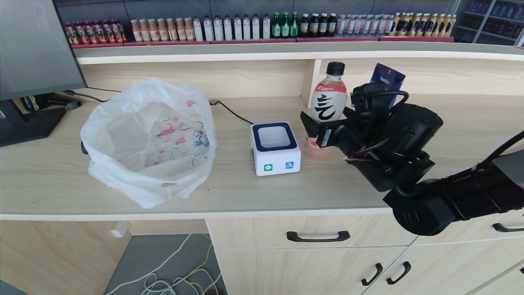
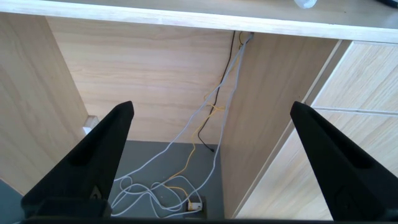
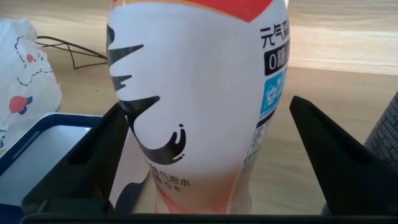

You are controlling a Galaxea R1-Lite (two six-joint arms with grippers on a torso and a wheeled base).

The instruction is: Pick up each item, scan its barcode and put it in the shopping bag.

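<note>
Right gripper [image 3: 211,109], jaws wide, straddles the upright bottle [image 1: 328,96] low down, placed for a grasp. Shopping bag [image 1: 106,123] gapes to receive goods; scanner [image 1: 275,149] sits between bag and bottle, presumably so items pass it en route.

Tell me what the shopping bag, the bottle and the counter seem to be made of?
The shopping bag looks like thin, glossy plastic film: it is translucent, crinkled and slumps. The bottle seems rigid plastic under a shiny printed sleeve, with a black screw cap. The counter shows pale wood grain, matte; whether solid wood or laminate, I cannot tell.
</note>
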